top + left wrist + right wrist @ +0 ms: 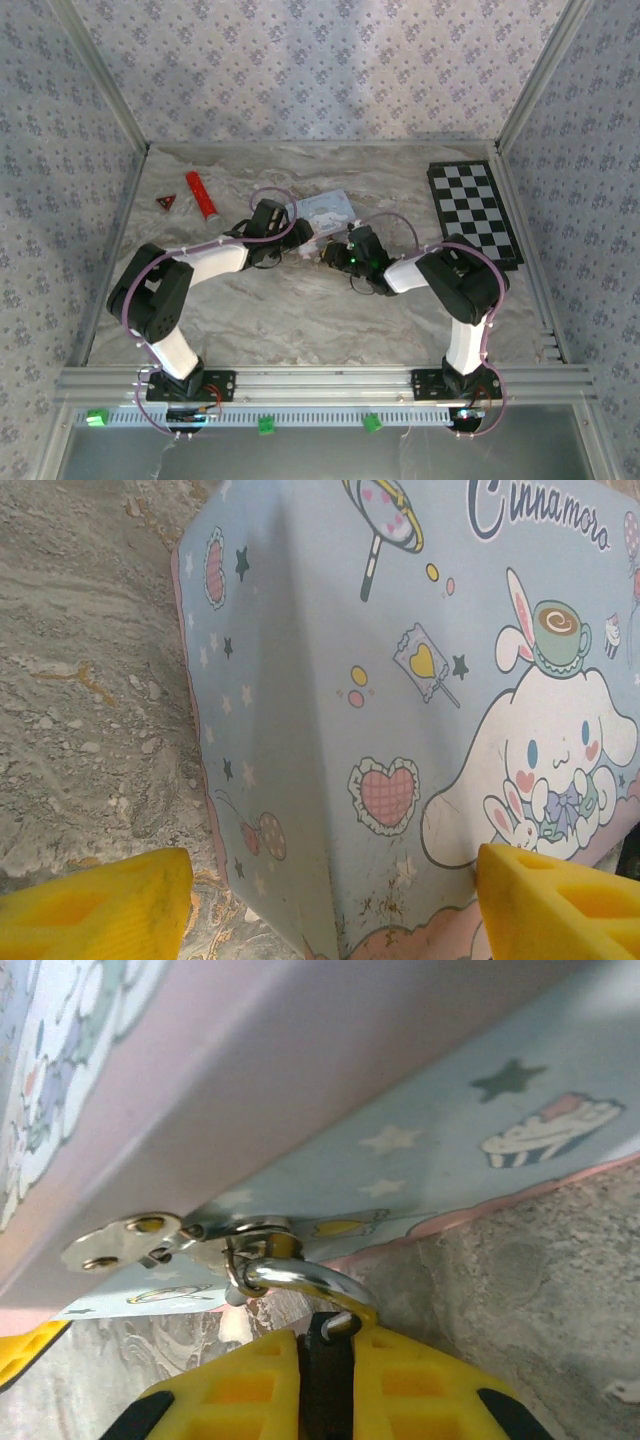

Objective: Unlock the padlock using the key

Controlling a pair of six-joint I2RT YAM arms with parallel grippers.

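The padlock (325, 1390) is a small black block, and its silver shackle (300, 1278) hooks through the metal hasp (130, 1240) on the side of the pale blue cartoon tin (325, 210). My right gripper (327, 1338) is shut on the padlock's body, its yellow fingers (240, 1380) pressed on both sides. My left gripper (335, 900) is open over the near corner of the tin (400, 680); one finger hangs over the table, the other over the lid. In the top view both grippers, left (298, 234) and right (336, 253), meet at the tin's front. The key is out of view.
A red cylinder with a white tip (203, 196) and a small red triangle (165, 203) lie at the back left. A black and white checkerboard (474, 212) lies along the right wall. Patterned walls close in the marbled table (300, 320) on three sides.
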